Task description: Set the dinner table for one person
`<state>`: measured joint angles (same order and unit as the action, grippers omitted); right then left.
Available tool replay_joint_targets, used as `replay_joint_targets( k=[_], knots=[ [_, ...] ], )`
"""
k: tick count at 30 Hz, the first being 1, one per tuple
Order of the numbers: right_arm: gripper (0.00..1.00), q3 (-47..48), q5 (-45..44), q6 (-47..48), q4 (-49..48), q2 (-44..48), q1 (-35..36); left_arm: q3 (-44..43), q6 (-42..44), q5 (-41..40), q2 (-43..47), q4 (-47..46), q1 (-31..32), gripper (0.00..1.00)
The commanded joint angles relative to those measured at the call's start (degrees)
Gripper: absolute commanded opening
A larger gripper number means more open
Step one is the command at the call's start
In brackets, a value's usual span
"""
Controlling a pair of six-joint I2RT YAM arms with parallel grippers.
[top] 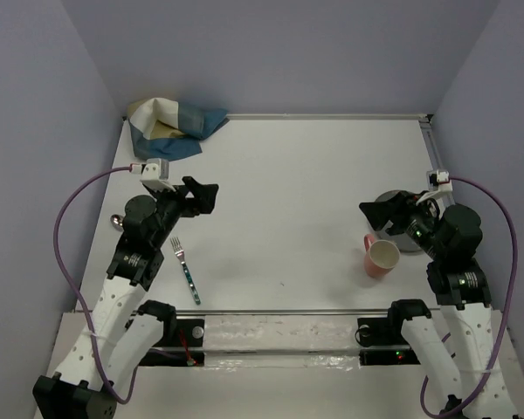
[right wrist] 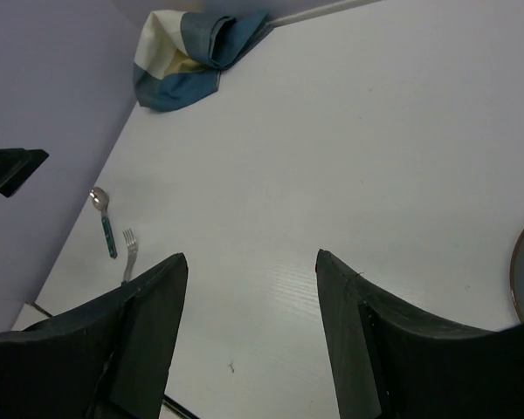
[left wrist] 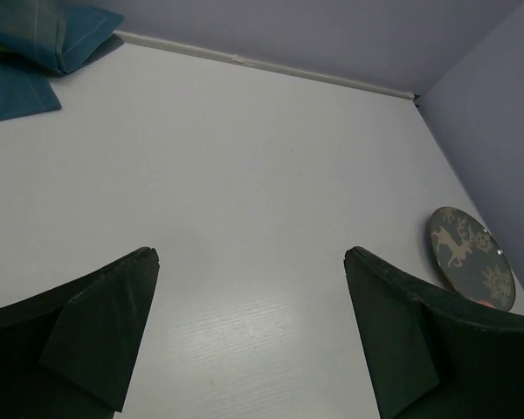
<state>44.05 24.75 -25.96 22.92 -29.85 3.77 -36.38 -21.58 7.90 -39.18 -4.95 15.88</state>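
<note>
The white dinner table (top: 288, 192) fills the top view. A fork (top: 185, 269) with a teal handle lies near the left arm; a spoon (top: 116, 221) lies at the table's left edge, partly hidden by the arm. Both show in the right wrist view, fork (right wrist: 129, 250) and spoon (right wrist: 105, 218). A pink mug (top: 382, 257) stands upright by the right arm. A dark plate (left wrist: 470, 257) with a reindeer pattern sits behind it (top: 402, 229), mostly hidden. My left gripper (top: 203, 194) is open and empty above the table. My right gripper (top: 373, 214) is open and empty.
A crumpled blue, tan and white cloth mat (top: 173, 127) lies in the back left corner; it also shows in the left wrist view (left wrist: 35, 44) and the right wrist view (right wrist: 192, 48). Lilac walls enclose the table on three sides.
</note>
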Motion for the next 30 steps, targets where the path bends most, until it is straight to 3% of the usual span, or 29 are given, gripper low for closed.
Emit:
replay_joint_targets(
  k=[1, 8, 17, 23, 30],
  knots=[
    [0.66, -0.4, 2.8, -0.9, -1.3, 0.1, -0.3, -3.6, -2.5, -0.2, -2.2, -3.6, -0.5, 0.99],
    [0.66, -0.9, 4.5, -2.6, -2.3, 0.4, -0.3, -8.3, -7.8, -3.7, -11.3, -6.9, -1.5, 0.99],
    [0.64, -3.6, 4.8, -4.0, -5.0, 0.1, -0.3, -16.3, -10.1, -17.4, -36.0, -11.0, -8.7, 0.99],
    [0.63, -4.9, 5.9, -3.5, -6.4, -2.2, -0.3, -20.0, -10.3, -25.6, -48.0, -12.5, -14.4, 0.77],
    [0.63, -6.2, 7.1, -3.5, -9.5, -5.2, -0.3, -27.8, -10.7, -27.4, -60.9, -11.6, -20.2, 0.78]
  ],
)
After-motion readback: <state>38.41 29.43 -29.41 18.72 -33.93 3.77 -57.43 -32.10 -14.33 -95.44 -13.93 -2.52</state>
